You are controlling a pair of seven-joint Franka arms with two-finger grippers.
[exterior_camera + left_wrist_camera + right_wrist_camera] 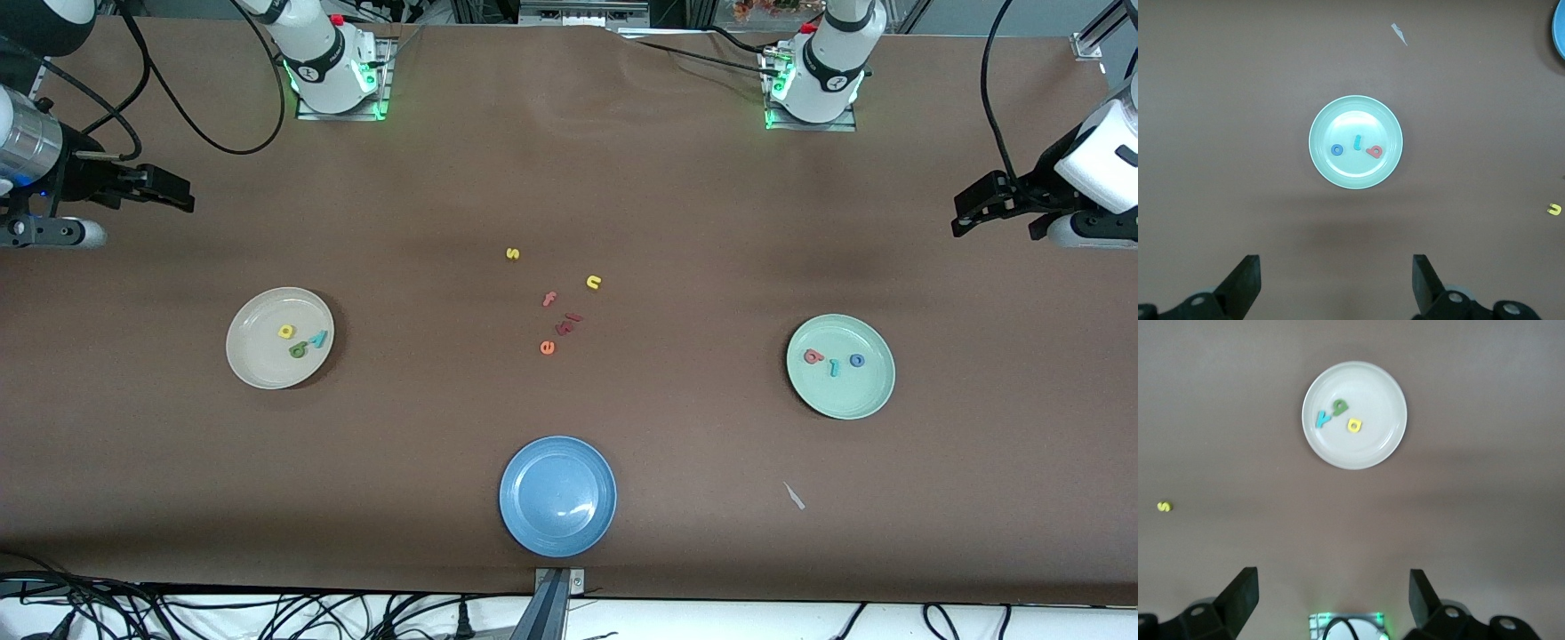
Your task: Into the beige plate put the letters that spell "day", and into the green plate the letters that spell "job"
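Foam letters d, a, y (302,340) lie in the beige plate (253,364); j, o, b (834,361) lie in the green plate (858,400). They look light and soft, best pinched across their edges. The left tool (1336,288) and right tool (1333,603) hover wide open, empty, over the tabletop ends.

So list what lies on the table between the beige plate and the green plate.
In the front view, six loose letters lie between the beige plate and the green plate: yellow s, yellow n, salmon f, two dark red pieces, orange e.

1. The left gripper (965,213) hangs raised over the left arm's end of the counter (569,178), fingers (1245,283) spread wide, holding nothing.
2. The right gripper (182,191) hangs raised over the right arm's end, fingers (1241,597) spread wide, empty.
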